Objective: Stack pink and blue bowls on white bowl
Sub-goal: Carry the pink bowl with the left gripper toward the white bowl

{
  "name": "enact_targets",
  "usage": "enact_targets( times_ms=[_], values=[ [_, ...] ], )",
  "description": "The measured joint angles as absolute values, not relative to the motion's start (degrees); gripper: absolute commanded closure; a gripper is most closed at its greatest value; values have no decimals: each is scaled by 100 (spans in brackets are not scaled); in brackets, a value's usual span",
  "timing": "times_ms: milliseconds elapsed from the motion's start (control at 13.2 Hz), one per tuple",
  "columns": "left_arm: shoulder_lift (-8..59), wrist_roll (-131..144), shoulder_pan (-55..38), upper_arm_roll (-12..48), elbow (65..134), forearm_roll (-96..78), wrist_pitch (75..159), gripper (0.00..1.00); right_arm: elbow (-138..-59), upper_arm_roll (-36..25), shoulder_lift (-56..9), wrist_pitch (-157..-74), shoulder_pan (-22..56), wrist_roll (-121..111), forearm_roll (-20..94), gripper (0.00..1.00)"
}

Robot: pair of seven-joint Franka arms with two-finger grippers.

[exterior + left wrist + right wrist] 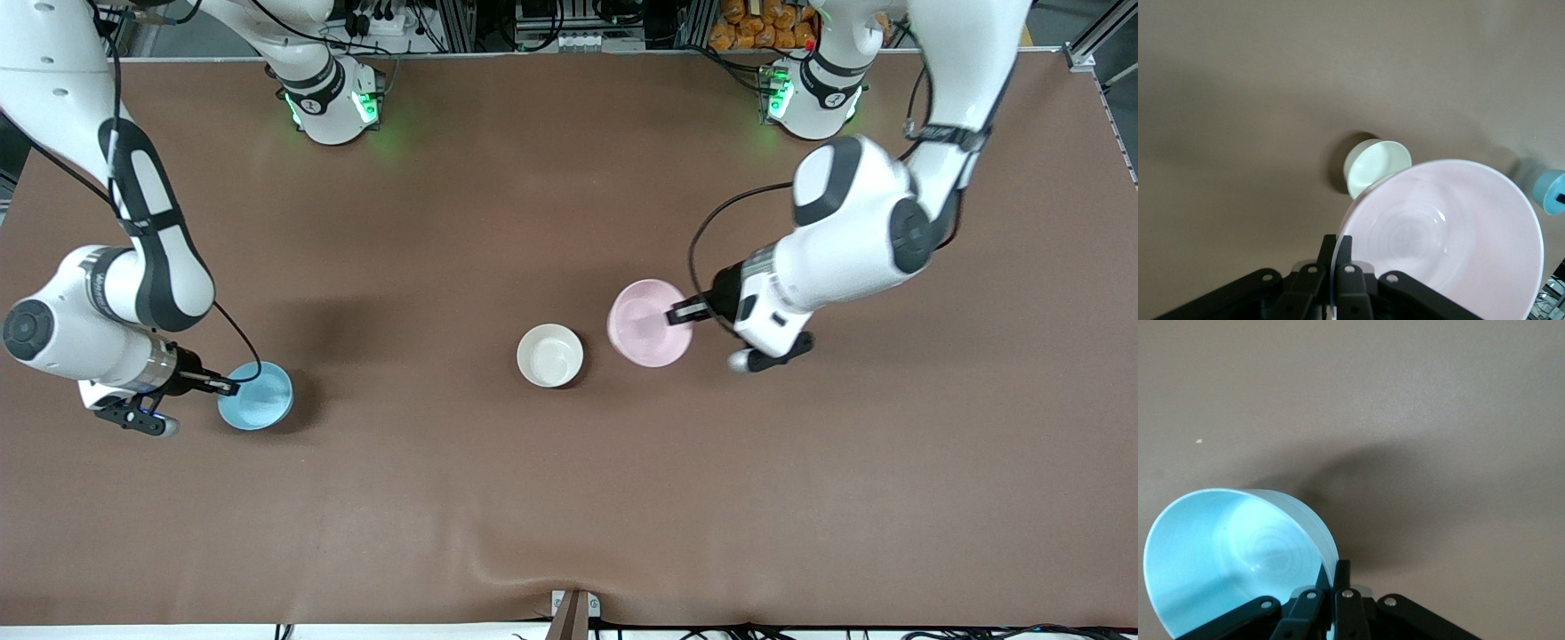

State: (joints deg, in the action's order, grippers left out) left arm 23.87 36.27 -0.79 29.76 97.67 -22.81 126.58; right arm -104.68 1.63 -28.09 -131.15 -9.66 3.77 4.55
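While pinched, smooth round pink bowl [647, 322] (rim-held), blue bowl [258, 396].

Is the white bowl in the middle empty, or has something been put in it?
Empty. The white bowl shows only its bare inside; the pink bowl is beside it, not in it.

It was a robotics lab: a brown-covered table [569, 498], aluminium framing [462, 22] and cables [373, 18] along its edge
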Motion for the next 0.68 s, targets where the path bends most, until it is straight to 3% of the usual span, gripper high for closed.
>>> enact_targets(
  times_ms=[377,679],
  values=[
    [3615,3926,-815,2875,9241,-2281,13298,100,-10461,174,-2388,-12734,-994,-198,468,100],
    [4046,4034,-1857,2043,8981,-2281,13554,100,-10457,300,-2186,-12304,-992,-679,1060,100]
  ],
)
